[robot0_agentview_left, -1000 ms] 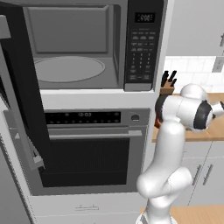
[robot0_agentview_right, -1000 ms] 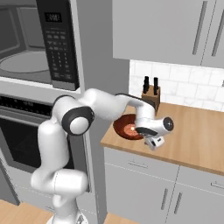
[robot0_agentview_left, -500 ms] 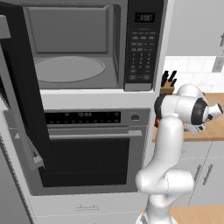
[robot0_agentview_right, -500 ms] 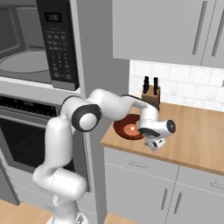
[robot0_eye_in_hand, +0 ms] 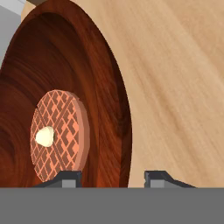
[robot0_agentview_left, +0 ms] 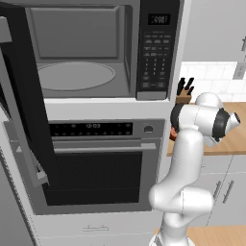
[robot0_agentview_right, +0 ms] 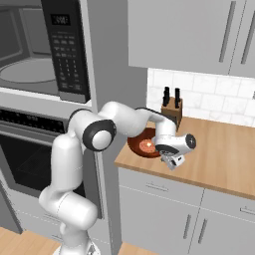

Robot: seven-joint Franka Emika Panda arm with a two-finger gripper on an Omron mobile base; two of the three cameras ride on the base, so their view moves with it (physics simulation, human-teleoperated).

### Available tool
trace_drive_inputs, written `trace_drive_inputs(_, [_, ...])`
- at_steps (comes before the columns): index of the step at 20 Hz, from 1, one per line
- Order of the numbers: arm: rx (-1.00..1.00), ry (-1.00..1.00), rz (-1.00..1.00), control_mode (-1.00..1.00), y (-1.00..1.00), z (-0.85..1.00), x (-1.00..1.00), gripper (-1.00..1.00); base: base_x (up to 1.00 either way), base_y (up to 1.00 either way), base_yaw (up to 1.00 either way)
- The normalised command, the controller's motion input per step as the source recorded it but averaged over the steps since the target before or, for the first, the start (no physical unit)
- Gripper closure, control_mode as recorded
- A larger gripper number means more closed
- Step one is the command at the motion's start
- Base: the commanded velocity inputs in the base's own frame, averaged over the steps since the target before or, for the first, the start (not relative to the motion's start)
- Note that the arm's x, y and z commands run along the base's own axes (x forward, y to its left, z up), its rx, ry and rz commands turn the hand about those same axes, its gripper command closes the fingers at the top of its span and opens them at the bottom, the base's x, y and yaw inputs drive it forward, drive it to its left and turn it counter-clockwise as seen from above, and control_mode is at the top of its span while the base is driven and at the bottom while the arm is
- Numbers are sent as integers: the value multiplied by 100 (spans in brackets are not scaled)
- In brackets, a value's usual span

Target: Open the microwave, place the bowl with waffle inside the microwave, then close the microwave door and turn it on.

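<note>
Microwave (robot0_agentview_left: pixel 84 53) upper left of left base view, cavity exposed, grey walls, round glass turntable (robot0_agentview_left: pixel 76 76) bare. Keypad strip (robot0_agentview_left: pixel 155 48) at its right w/ small display up top; digits and key labels too small to read, no brand legible anywhere. Microwave door (robot0_agentview_left: pixel 21 105) swung wide, seen edge-on down the left side of that frame, black panel, silver bar handle (robot0_agentview_left: pixel 19 139) along it. Wall oven (robot0_agentview_left: pixel 98 163) directly below, horizontal handle, one knob. In right base view, bowl with waffle (robot0_agentview_right: pixel 144 144) sits on wood counter (robot0_agentview_right: pixel 219 159) at frame centre, near the counter's left end, knife block (robot0_agentview_right: pixel 172 105) just behind it. Bowl is glossy reddish-brown w/ wood-grain look; hand view shows a round orange-brown gridded waffle (robot0_eye_in_hand: pixel 57 135) inside w/ a small pale blob at its middle. Gripper (robot0_agentview_right: pixel 173 162) low at bowl's right rim. In hand view the finger tips (robot0_eye_in_hand: pixel 65 178) straddle the rim, spread apart, one over the bowl's inside, the other over bare counter; contact w/ rim can't tell.
</note>
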Motion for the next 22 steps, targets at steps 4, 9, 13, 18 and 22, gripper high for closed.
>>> trace_drive_inputs(4, [0, 0, 0, -100, 19, -6, 0, 100, 0, 0, 0])
trace_drive_inputs(9, [7, -3, -1, -100, -15, 3, -10, 100, 0, 0, 0])
trace_drive_inputs(13, [11, -12, 0, -100, -27, 29, -38, 100, 0, 0, 0])
trace_drive_inputs(18, [6, -17, -3, -100, -53, 46, -97, 100, 0, 0, 0])
trace_drive_inputs(22, [0, -27, -1, -100, -37, 42, -100, 100, 0, 0, 0])
